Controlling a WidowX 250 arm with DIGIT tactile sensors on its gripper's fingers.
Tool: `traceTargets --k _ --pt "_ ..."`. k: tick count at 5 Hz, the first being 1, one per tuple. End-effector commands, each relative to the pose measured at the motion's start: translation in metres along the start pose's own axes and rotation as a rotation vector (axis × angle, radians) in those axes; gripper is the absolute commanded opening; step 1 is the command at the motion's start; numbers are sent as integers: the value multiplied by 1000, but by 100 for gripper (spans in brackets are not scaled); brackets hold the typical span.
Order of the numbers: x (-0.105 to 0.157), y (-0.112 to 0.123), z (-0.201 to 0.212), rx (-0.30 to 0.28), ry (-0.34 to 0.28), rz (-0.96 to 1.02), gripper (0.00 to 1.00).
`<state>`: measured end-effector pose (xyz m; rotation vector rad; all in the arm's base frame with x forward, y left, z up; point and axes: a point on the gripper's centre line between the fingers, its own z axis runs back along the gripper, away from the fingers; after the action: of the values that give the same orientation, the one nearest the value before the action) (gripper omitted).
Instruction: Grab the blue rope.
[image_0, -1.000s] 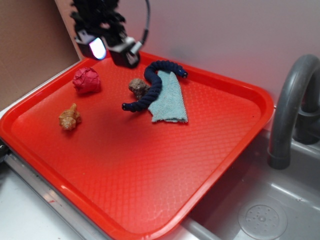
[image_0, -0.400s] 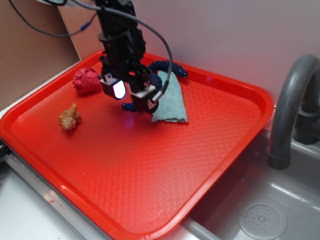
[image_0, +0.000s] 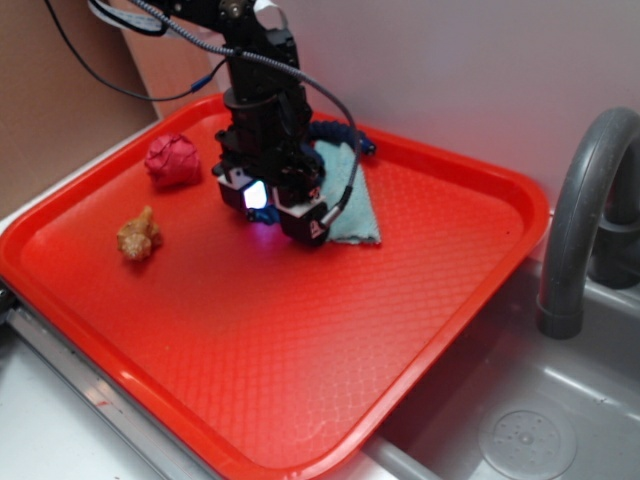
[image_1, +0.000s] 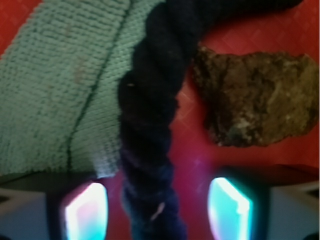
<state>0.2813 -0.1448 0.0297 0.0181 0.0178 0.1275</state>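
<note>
The blue rope (image_1: 150, 125), a thick dark navy twisted cord, runs between my two glowing fingers in the wrist view, with gaps on both sides. In the exterior view its far end (image_0: 345, 133) shows behind the arm and its near end between the fingers. My gripper (image_0: 280, 210) is open and low over the red tray (image_0: 450, 290), straddling the rope's near end. My gripper's middle in the wrist view (image_1: 157, 212) lies over the rope. The light teal cloth (image_1: 55, 85) lies under and left of the rope, and also shows in the exterior view (image_0: 358, 212).
A brown rock-like lump (image_1: 250, 100) lies just right of the rope. A crumpled red lump (image_0: 172, 160) and a tan lump (image_0: 138, 235) lie at the tray's left. A grey faucet (image_0: 580, 220) and sink (image_0: 520, 430) stand to the right.
The gripper has come down from above the tray's back left to the tray surface, and now stands astride the rope's near end, hiding most of the rope and the brown lump in the exterior view.
</note>
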Motion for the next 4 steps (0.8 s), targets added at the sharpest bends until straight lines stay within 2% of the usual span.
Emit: traceTargets --k 1,2,3,4 --pt "-11 5 56 92 -23 -26 0" --pt "-21 14 105 -30 -26 20 0" --pt "-29 29 154 -127 -99 43 0" --pt "-47 54 202 -190 -211 76 0"
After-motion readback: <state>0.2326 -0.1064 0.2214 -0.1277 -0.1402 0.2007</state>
